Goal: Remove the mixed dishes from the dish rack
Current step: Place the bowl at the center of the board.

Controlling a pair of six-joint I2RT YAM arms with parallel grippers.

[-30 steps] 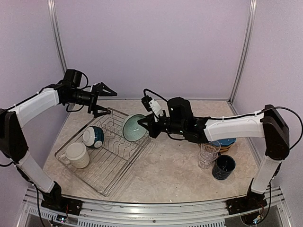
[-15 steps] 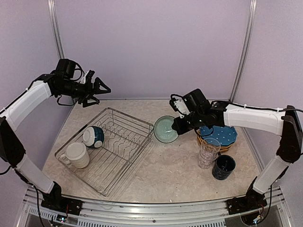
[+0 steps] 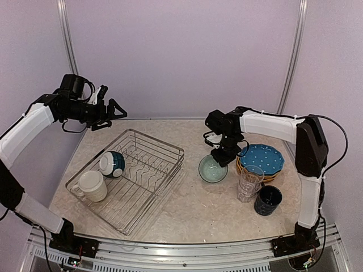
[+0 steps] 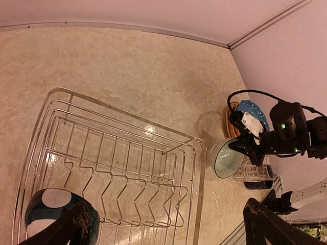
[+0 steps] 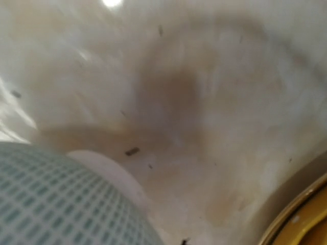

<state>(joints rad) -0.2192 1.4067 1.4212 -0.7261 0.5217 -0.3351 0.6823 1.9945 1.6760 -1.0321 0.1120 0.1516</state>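
I see the beige marbled bench (image 3: 187, 211) carrying the big silver wire dish rack (image 3: 142, 175), its long axis running from near-left to far-right. My left arm (image 3: 28, 127) reaches high over the rack's far-left corner, and the left hand (image 3: 113, 117) is splayed wide, carrying nothing. My right arm (image 3: 266, 123) bends down between the rack and the stack of blue white-dotted plates (image 3: 262, 158). The right hand (image 3: 226, 152) pinches the far rim of a pale teal bowl (image 3: 212, 170), which is mouth up and low at the bench.
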